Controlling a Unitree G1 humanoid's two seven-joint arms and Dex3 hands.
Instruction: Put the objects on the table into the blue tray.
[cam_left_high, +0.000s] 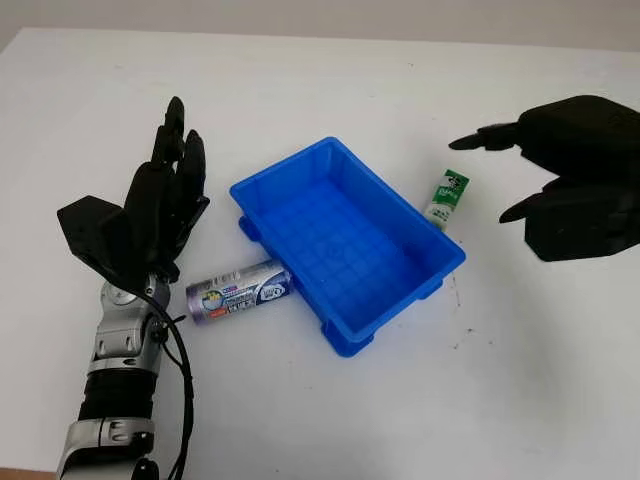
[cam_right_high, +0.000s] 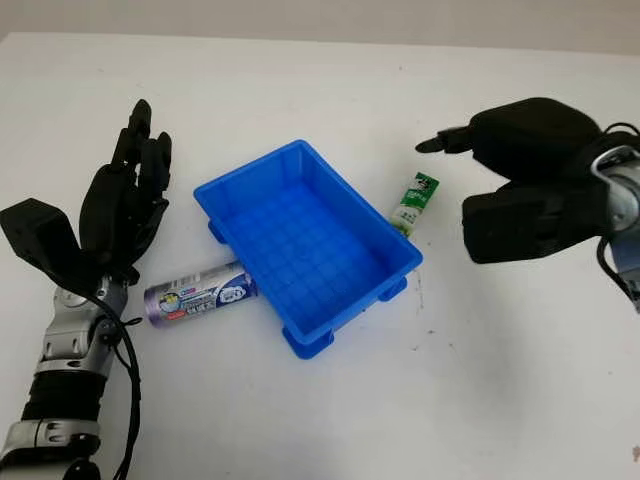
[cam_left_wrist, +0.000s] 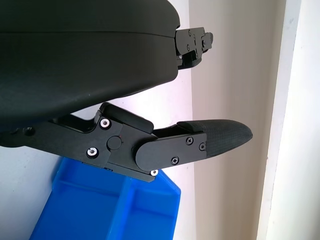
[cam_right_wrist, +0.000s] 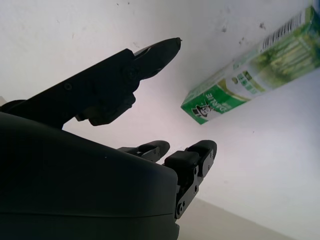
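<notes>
The blue tray (cam_left_high: 440, 275) stands at the table's middle, turned diagonally, with nothing inside. A purple-grey cylindrical can (cam_left_high: 238, 291) lies on its side against the tray's left front wall. A small green and white box (cam_left_high: 446, 198) lies just off the tray's right far edge, also seen close in the right wrist view as the green box (cam_right_wrist: 250, 80). My left hand (cam_left_high: 168, 185) is open, raised to the left of the tray and behind the can. My right hand (cam_left_high: 520, 170) is open, hovering to the right of the green box, fingers pointing toward it.
The white table (cam_left_high: 330, 90) stretches around the tray, with a pale wall behind its far edge. The left arm's silver forearm (cam_left_high: 118, 380) and its cable rise from the bottom left corner.
</notes>
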